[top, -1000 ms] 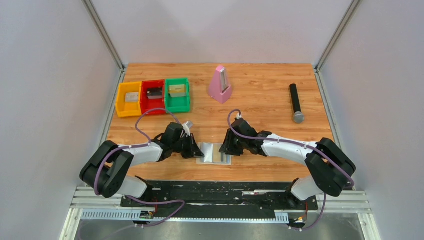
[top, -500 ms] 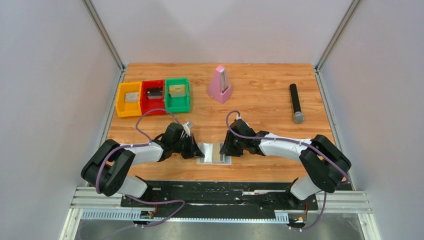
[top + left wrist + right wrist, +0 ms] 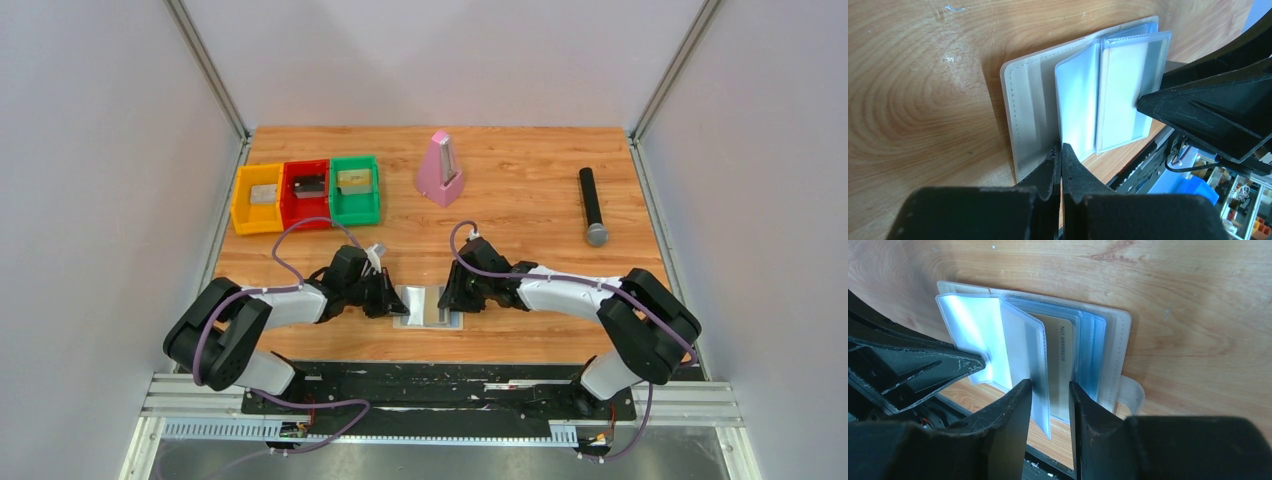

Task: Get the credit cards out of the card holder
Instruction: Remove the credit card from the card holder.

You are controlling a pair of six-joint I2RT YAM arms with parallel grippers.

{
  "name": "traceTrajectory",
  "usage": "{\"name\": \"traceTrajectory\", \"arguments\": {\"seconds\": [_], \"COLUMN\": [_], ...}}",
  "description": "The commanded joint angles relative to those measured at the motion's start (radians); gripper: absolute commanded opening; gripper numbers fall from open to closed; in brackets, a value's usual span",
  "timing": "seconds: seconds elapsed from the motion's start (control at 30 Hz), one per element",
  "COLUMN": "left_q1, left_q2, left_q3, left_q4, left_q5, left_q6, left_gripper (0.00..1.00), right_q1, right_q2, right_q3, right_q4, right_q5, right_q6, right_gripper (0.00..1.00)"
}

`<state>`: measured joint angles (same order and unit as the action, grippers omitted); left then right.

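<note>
Card holder: the card holder [image 3: 425, 308] is lying open and flat at the desk's [image 3: 520, 200] 6 o'clock edge, between the two hands.
Long axis: in the top view its spread is running from 9 o'clock to 3 o'clock, with the fold running 12 to 6.
Outside: the cream cover is facing down, and a closing tab [image 3: 1132, 390] is sticking out from one short end.
Inside: clear and pale blue sleeves are standing up from the fold like pages.
Gold card: a yellow-gold card [image 3: 1064, 365] is sitting inside a sleeve, its long side lying parallel to the fold and a printed number running along that side.
Dark card: I cannot tell where it is.
Left hand: the left hand [image 3: 1060, 152] is reaching in from the holder's 9 o'clock, fingers pressed together and pinching the lower edge of one clear sleeve.
Right hand: the right hand [image 3: 1048, 385] is reaching in from 3 o'clock, fingers spread, with a clear sleeve's edge standing in the gap.
Elsewhere: a row of bins [image 3: 305, 220] is sitting at 10 o'clock, a pink metronome [image 3: 440, 170] at 12 and a black microphone [image 3: 592, 205] at 2.
</note>
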<state>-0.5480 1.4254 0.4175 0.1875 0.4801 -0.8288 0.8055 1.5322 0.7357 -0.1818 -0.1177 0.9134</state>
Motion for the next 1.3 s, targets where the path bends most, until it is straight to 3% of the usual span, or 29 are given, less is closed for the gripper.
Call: {"name": "traceTrajectory", "arguments": {"seconds": [0.0,0.6,0.9,1.27], "left_q1": [-0.003,-0.002,0.002,0.047], "left_q2": [0.013,-0.008,-0.11,-0.274], "left_q3": [-0.009,-0.002,0.038,0.081], "left_q4": [0.037,0.009,-0.167,-0.353], "left_q5": [0.013,0.014,-0.063,-0.15], "left_q6": [0.003,0.015,0.045,0.057], "left_gripper": [0.0,0.0,0.26,0.32], "right_q1": [0.003,0.008,0.026,0.032], "right_q2": [0.006,0.019,0.081,0.118], "right_q3": [0.048,0.095,0.128,0.169], "right_q4": [0.053,0.075,0.132,0.138], "right_q5": [-0.035,-0.104,-0.171,-0.193], "right_q6": [-0.021,-0.028,0.001,-0.001], "right_gripper": [0.35,0.33,0.32,0.34]}}
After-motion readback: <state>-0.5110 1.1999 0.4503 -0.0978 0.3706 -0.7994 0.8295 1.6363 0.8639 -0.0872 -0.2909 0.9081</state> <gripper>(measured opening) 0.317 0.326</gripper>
